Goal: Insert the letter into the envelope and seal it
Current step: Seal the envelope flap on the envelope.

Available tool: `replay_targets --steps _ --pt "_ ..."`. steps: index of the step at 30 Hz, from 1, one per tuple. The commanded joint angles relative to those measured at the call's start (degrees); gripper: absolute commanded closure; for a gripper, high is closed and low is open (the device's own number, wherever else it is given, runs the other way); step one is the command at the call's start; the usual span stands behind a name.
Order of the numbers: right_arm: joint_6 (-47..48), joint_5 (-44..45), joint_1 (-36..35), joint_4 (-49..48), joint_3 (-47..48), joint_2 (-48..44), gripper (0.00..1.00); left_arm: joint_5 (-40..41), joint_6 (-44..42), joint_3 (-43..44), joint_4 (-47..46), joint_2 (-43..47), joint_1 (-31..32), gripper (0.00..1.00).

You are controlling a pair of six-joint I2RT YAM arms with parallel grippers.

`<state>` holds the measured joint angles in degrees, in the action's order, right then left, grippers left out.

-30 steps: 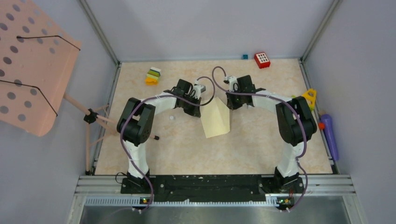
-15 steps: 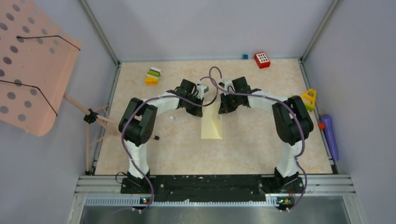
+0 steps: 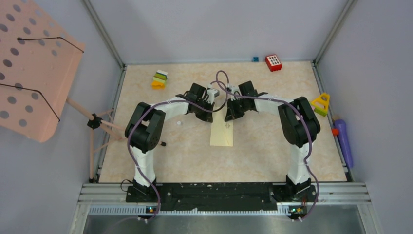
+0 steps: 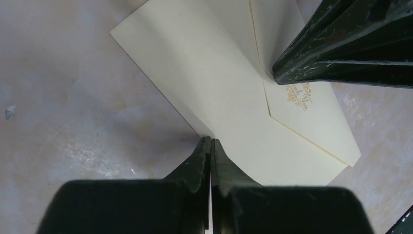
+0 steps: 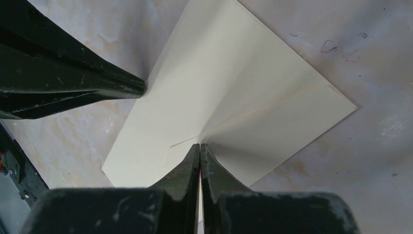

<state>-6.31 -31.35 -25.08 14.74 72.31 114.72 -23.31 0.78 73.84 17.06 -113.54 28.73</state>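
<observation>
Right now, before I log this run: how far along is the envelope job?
Done: no loose letter in view; the envelope has its flap folded down. In hand: shut left fingers touch its edge, right fingers press the flap. Left: confirming the seal, releasing.

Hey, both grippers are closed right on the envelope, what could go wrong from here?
1. The envelope lies flat at the right gripper; pushing further could set a stray crease.
2. The left gripper meets the paper only at its edge, so the envelope might slip or swivel on the table.
</observation>
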Motion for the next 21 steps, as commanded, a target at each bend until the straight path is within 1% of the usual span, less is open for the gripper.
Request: replay_targets --steps 1,3,8,10,13,15,21 --pt "0.0 0.8 -1.5 1.7 1.0 3.1 1.0 -3.7 1.0 -0.2 1.2 -0.3 0.9 1.0" --pt "-0.3 1.0 -1.5 1.8 0.8 3.1 1.0 -8.5 2.7 0.0 0.5 0.6 0.3 1.0" --pt "-0.5 1.1 -1.4 1.7 -0.2 2.8 1.0 -20.8 6.4 -0.9 -4.5 3.0 -1.6 1.0" --pt "-0.4 1.1 -1.2 1.5 -0.5 2.6 1.0 -24.2 7.7 -1.0 -6.0 3.3 -1.8 1.0" --pt "-0.5 0.9 -0.8 1.1 -1.0 2.7 1.0 -28.6 11.2 -2.8 -11.4 3.8 -1.8 1.0" --pt "-0.4 0.9 -0.6 1.0 -1.2 2.7 1.0 -30.0 13.1 -3.2 -13.8 3.1 -1.5 1.0" --pt "-0.4 0.9 -0.2 0.9 -1.3 2.6 1.0 -27.5 13.1 -0.6 -12.3 -1.2 -0.1 1.0"
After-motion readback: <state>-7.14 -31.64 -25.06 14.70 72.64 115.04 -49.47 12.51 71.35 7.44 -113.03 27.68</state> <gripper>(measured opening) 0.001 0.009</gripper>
